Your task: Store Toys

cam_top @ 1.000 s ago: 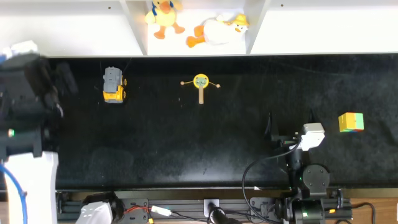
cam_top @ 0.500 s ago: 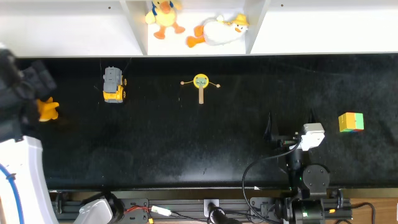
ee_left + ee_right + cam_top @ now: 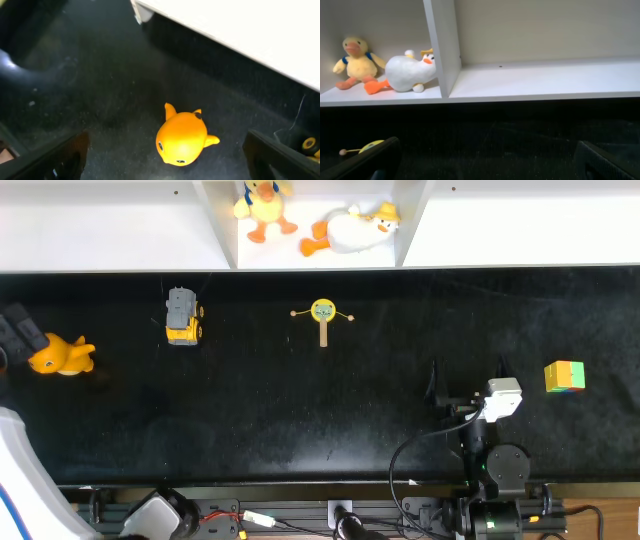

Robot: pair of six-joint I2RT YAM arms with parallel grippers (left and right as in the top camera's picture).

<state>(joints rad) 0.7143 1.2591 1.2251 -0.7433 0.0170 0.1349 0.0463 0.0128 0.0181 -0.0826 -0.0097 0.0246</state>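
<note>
Four toys lie on the black surface (image 3: 300,410) in the top view: orange fish (image 3: 62,357) far left, yellow truck (image 3: 183,316), yellow rattle (image 3: 322,314), coloured cube (image 3: 565,376) far right. A yellow duck (image 3: 263,205) and a white duck (image 3: 350,228) sit in the middle compartment of the shelf (image 3: 120,230).

Left wrist view: left gripper (image 3: 166,136) spread wide, holding nothing. The fish lies well below its fingers, touching neither.

Right wrist view: right gripper (image 3: 487,144) wide apart, empty, facing the shelf.

Orange fish (image 3: 60,356), truck (image 3: 183,316), rattle (image 3: 322,313), cube (image 3: 564,376), yellow duck (image 3: 263,204), white duck (image 3: 348,230) shelved
</note>
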